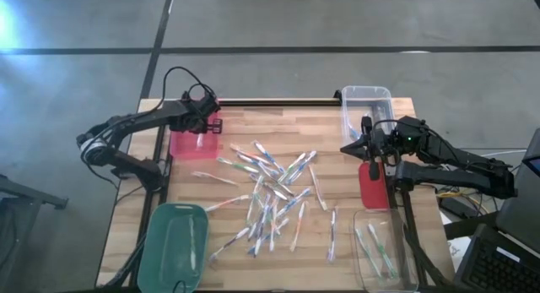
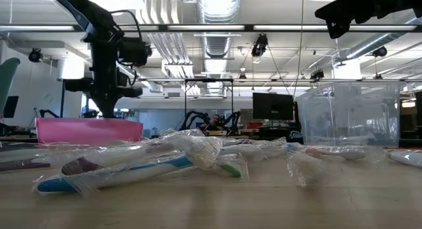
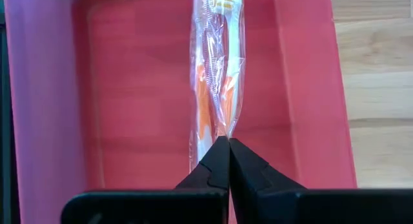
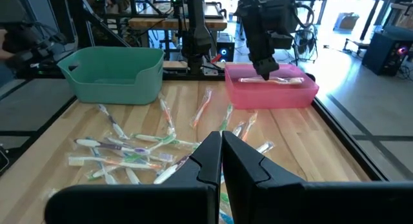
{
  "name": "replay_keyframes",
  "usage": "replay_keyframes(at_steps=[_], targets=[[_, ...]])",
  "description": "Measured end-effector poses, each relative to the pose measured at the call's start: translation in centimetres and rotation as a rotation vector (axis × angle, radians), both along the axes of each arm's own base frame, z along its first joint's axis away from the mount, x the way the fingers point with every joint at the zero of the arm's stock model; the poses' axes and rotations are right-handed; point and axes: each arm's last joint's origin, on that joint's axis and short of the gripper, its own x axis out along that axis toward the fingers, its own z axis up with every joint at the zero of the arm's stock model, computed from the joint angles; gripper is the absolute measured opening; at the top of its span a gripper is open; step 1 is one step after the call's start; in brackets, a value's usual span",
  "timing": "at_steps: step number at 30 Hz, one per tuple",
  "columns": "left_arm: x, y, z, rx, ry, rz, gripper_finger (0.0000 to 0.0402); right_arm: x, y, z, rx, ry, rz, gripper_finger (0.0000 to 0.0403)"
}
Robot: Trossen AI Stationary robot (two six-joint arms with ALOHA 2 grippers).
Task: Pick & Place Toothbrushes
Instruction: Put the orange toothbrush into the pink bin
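My left gripper [image 1: 199, 128] is over the pink bin [image 1: 187, 146] at the table's far left, shut on a wrapped white-and-orange toothbrush [image 3: 218, 56]. The right wrist view also shows this toothbrush [image 4: 274, 80], about level at the bin's rim height. Many wrapped toothbrushes [image 1: 270, 192] lie scattered flat on the wooden table's middle. My right gripper [image 1: 372, 158] is shut and empty at the table's right side, near a flat red thing [image 1: 374, 190]. Its shut fingers show in the right wrist view [image 4: 221, 139]. My left gripper pinches the clear wrapper at the toothbrush's handle end [image 3: 222, 128] between its two fingertips. The fingers come from above, and the toothbrush reaches away from them along the pink bin's inside [image 3: 129, 88], head end farthest. I cannot tell whether it rests on the bin's floor.
A green bin [image 1: 173, 241] stands at the near left. A clear bin [image 1: 384, 252] holding a few toothbrushes is at the near right. Another clear bin [image 1: 365, 107] is at the far right. A black rail [image 1: 278, 101] runs along the far edge.
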Motion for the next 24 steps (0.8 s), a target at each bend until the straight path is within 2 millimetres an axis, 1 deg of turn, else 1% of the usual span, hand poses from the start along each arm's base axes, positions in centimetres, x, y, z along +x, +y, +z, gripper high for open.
replay_keyframes(at_steps=[11,24], targets=[[-0.29,-0.09,-0.56,0.008,0.036,-0.008,0.0003,0.0,0.0,0.0,0.001,0.0,0.0,0.0008],[-0.34,-0.11,-0.71,0.008,0.037,-0.01,0.006,0.0,0.0,0.0,0.0,0.0,0.0,0.0008]])
